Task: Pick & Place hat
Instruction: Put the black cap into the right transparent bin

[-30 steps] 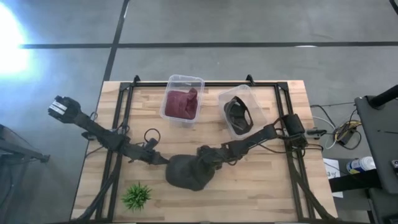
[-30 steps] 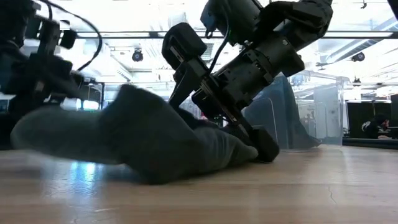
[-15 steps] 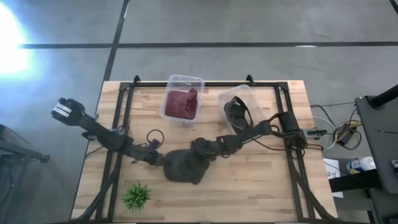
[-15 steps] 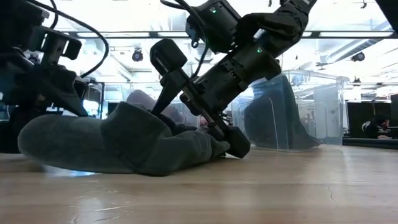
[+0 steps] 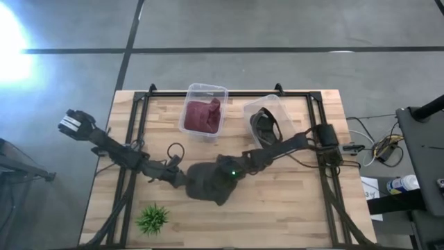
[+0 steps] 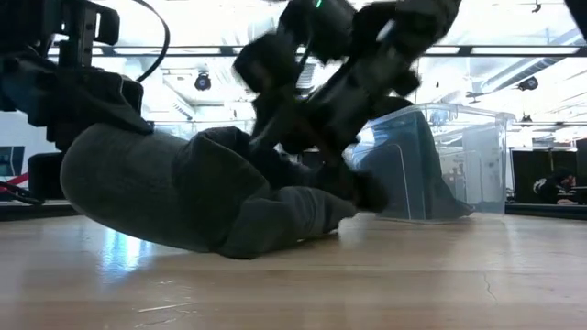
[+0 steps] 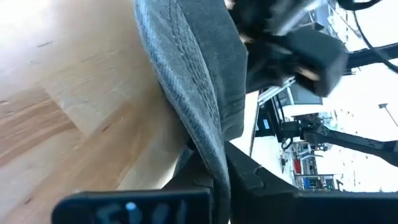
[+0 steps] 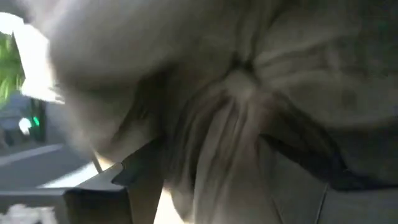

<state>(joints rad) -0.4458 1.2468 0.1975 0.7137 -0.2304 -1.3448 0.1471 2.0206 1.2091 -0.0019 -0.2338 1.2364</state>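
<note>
Left gripper (image 5: 182,178) is at the hat's left edge, fingers clamped on the brim fabric; the left wrist view shows the grey cloth pinched between them. Small green plant (image 5: 152,218) sits near the front edge of the surface (image 5: 291,208), clear of the action.

Grey hat (image 5: 208,182) is mid-surface, front of the bins, part lifted on the left side and still dragging on the wood on the right per the low view.

Right gripper (image 5: 229,173) is buried in the hat's top right. Fabric bunches right in front of its camera, but I can't tell from these views if it's pinching or just pushing.

Behind: clear bin (image 5: 203,111) with a dark red garment, then a tilted clear bin (image 5: 269,123) with a dark item. Which one is the target isn't clear.

For the step in hand, my read:
- Raise both arms together so the hat clears the surface before any sideways travel.
- Keep the two grasp points apart so the brim stays open and doesn't fold.
- Confirm the right grip before lifting, or the hat swings off the left pinch alone.
- Clear the bin rim with margin.
</note>
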